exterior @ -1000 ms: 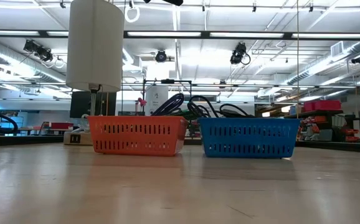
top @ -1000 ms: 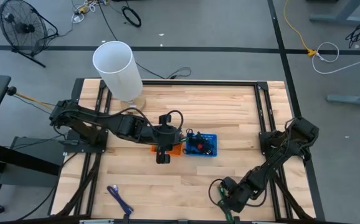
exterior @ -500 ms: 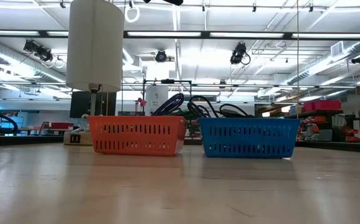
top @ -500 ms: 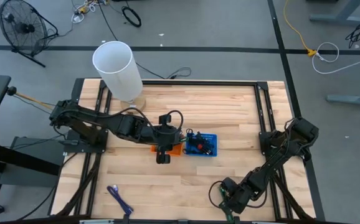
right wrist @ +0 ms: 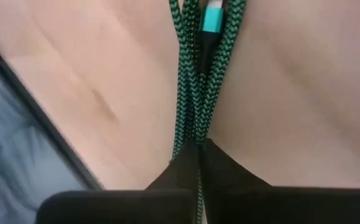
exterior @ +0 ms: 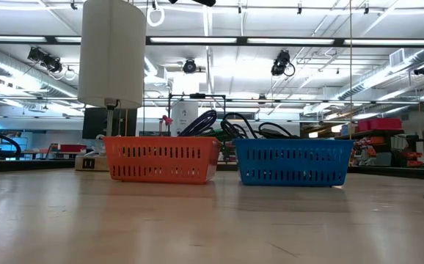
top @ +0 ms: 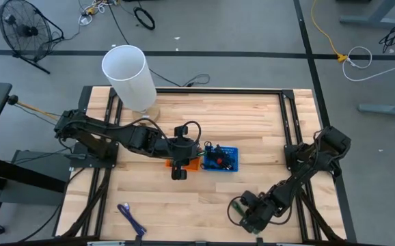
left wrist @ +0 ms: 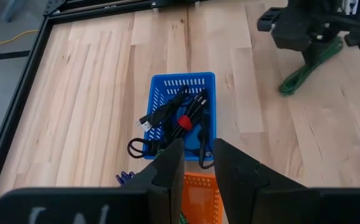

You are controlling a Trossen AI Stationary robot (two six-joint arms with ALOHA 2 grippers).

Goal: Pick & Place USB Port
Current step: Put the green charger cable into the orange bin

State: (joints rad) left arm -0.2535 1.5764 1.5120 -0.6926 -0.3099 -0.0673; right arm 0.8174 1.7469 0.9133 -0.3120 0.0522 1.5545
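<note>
A green braided USB cable with a teal plug lies bunched near the table's near edge, right of centre, and also shows in the high view. My right gripper is shut on it. An orange basket and a blue basket holding black cables stand side by side mid-table. My left gripper hovers open over the orange basket, its fingers toward the blue basket, with nothing between them. My right gripper pinches several strands of the green cable's bundle together between its two fingers. The fingers lie along the strands, which run ahead of them over the wood to the teal plug. Whether the bundle is clear of the table I cannot tell.
A tall white cylinder stands at the table's far left. A blue-purple cable lies near the front left corner. Black rails frame the tabletop. Bare wood lies between the baskets and the near edge.
My right gripper has shifted a little away from the table's near edge with the green cable. A dark green blur has come into the low view's right edge. The left arm has kept still.
</note>
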